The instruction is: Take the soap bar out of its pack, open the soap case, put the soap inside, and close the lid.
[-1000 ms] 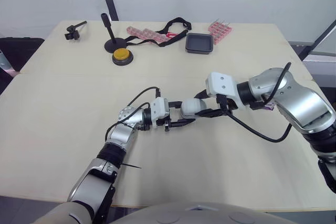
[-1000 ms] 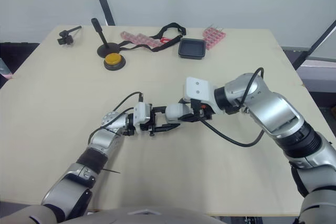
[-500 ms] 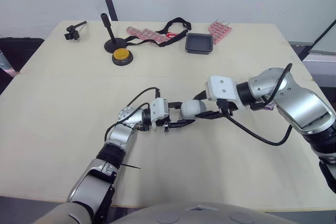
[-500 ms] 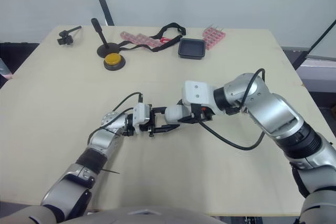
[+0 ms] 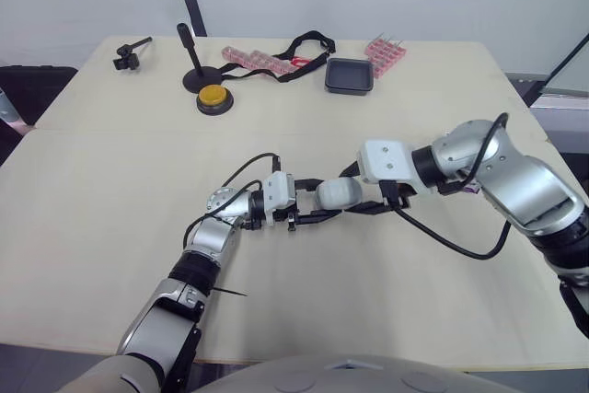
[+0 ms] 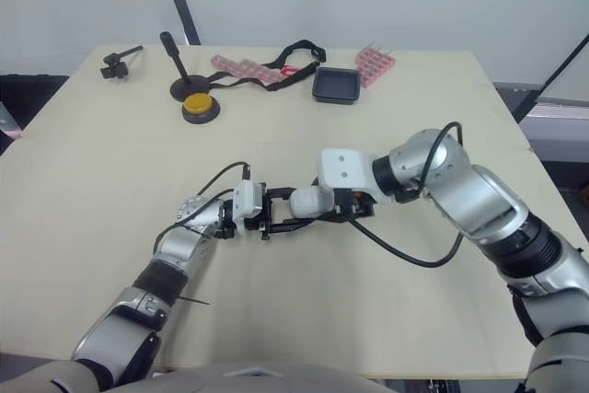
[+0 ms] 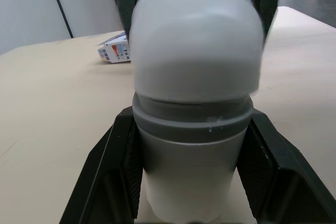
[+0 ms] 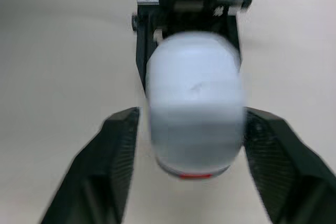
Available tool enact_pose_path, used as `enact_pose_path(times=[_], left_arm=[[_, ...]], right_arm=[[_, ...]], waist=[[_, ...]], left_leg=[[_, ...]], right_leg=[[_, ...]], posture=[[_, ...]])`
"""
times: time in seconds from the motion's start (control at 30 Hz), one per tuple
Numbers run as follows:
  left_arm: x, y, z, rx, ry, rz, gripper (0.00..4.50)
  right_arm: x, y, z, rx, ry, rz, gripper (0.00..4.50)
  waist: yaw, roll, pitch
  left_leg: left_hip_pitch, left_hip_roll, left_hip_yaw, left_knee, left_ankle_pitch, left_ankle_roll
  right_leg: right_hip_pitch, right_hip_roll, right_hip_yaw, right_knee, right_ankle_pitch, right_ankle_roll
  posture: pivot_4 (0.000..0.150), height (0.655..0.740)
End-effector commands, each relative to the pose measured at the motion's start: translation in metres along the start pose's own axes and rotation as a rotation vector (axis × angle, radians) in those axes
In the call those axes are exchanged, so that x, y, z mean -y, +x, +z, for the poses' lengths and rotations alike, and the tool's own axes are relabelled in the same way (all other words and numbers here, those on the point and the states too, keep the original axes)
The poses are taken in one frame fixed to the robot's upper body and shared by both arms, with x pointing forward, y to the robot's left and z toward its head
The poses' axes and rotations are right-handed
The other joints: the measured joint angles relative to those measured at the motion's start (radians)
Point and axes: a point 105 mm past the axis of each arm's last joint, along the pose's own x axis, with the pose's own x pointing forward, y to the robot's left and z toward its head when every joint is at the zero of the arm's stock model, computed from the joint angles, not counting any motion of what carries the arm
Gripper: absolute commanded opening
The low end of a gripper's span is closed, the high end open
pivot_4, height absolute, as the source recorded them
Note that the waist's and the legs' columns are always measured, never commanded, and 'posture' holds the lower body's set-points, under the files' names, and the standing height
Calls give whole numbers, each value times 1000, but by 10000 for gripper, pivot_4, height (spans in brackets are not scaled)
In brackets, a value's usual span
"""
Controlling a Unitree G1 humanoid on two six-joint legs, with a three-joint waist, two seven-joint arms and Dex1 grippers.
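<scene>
The soap case (image 5: pixel 337 193) is a rounded white-and-grey shell, lid closed, held just above the table at its middle. My left gripper (image 5: pixel 316 201) is shut on the grey end of the soap case (image 7: pixel 191 145), one black finger on each side. From the other side, my right gripper (image 5: pixel 361 192) stands open around the white end of the soap case (image 8: pixel 195 98), with a gap on both sides. The soap pack (image 7: pixel 116 52), a small printed box, lies on the table behind the case; its pink edge peeks out under my right forearm (image 5: pixel 472 189).
Along the table's far edge lie a yellow button (image 5: pixel 213 98), a black stand (image 5: pixel 194 71), a black strap (image 5: pixel 299 48), pink trays (image 5: pixel 250 60), a black square dish (image 5: pixel 350 75) and a small black clamp (image 5: pixel 129 52). The near half of the table is bare.
My right gripper has slid a little toward the left gripper and lower, opening wider around the case. The left gripper and the case have stayed put.
</scene>
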Motion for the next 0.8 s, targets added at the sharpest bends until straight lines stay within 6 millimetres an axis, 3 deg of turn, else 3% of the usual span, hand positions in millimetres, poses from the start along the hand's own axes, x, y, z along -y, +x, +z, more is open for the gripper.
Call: enact_pose_path(times=[0.03,0.27,0.5,0.7,0.8], left_arm=[[4,-11,-15,-63,-49,5,19208],[3,-10,-15,-65,-46,5,19208],[3,-11,-16,-66,-45,9,19208],[3,-11,-16,-67,-45,9,19208],[3,-11,-16,-67,-46,6,19208]], right_arm=[[6,-4,7,6,-20,-25,44579],[10,-5,9,4,-14,-45,44579],[4,-19,4,-25,-20,-59,44579],[2,-44,-7,-98,4,-110,44579],[10,-61,-9,-117,52,-162,44579]], waist=[[1,0,0],[1,0,0],[1,0,0],[0,0,0],[0,0,0]], left_leg=[[0,0,0,0,0,0],[0,0,0,0,0,0],[0,0,0,0,0,0],[0,0,0,0,0,0],[0,0,0,0,0,0]], right_leg=[[0,0,0,0,0,0],[0,0,0,0,0,0],[0,0,0,0,0,0],[0,0,0,0,0,0],[0,0,1,1,0,0]], posture=[[1500,7395],[1500,7395],[1500,7395],[1500,7395],[1500,7395]])
